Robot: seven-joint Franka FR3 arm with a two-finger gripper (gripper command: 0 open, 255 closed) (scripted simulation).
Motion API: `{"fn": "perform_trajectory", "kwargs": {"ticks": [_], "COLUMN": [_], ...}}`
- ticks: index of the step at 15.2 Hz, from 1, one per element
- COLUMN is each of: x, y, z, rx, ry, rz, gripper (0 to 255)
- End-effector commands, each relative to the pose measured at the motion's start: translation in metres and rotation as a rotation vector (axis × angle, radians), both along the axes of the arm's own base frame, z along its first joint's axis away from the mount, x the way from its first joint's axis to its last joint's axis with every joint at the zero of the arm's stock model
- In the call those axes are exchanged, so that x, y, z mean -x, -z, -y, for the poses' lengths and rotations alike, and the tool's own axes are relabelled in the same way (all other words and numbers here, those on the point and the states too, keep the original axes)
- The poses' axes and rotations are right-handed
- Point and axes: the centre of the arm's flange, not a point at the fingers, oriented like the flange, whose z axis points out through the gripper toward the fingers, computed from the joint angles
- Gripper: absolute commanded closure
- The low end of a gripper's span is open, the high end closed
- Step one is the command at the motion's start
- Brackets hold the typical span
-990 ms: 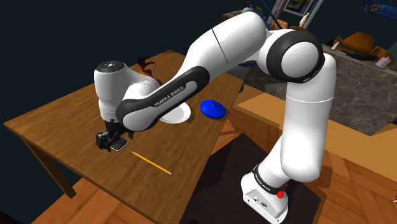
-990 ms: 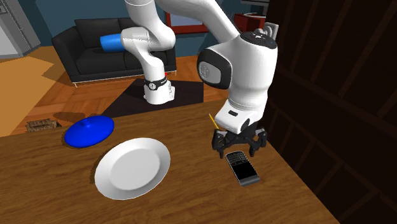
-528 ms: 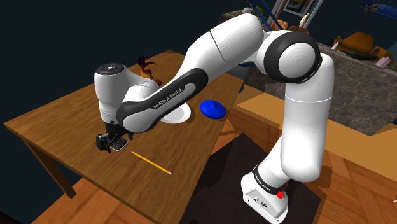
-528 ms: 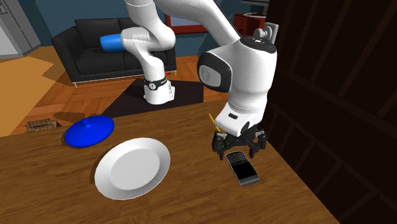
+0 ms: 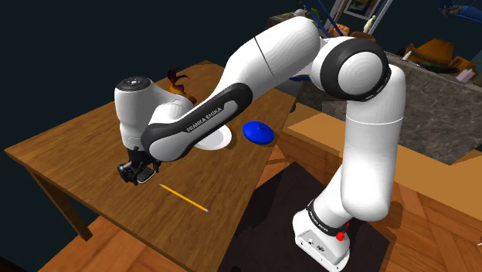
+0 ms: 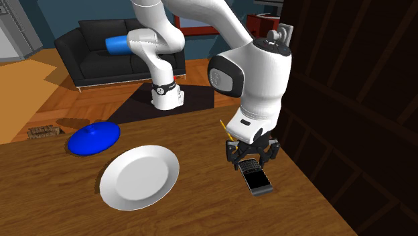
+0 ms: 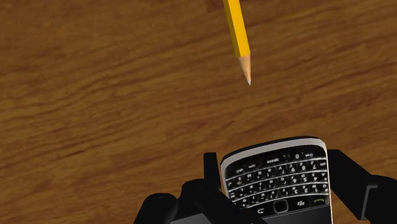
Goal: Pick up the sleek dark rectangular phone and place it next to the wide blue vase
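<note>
Evidently the phone (image 7: 277, 178) is clasped by the jaws across its two long sides, keypad up, at or just above the table (image 7: 95, 95), near a pencil (image 7: 238, 35) tip. It is judged light, stiff and thin, with smooth edges that could slip. A firm, level hold near mid-length is therefore favoured. The blue vase (image 6: 93, 137) lies well apart, beyond a white plate (image 6: 140, 176).
</note>
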Motion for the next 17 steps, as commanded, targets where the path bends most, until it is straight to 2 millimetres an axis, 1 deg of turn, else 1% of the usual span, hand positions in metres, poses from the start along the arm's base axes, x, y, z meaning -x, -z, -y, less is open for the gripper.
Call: {"fn": "perform_trajectory", "kwargs": {"ticks": [1,3,17], "x": [0.0,0.0,0.0], "y": [0.0,0.0,-0.074], "z": [0.0,0.0,0.0], "rx": [0.0,0.0,0.0], "ry": [0.0,0.0,0.0], "rz": [0.0,0.0,0.0], "gripper": [255,255,255]}}
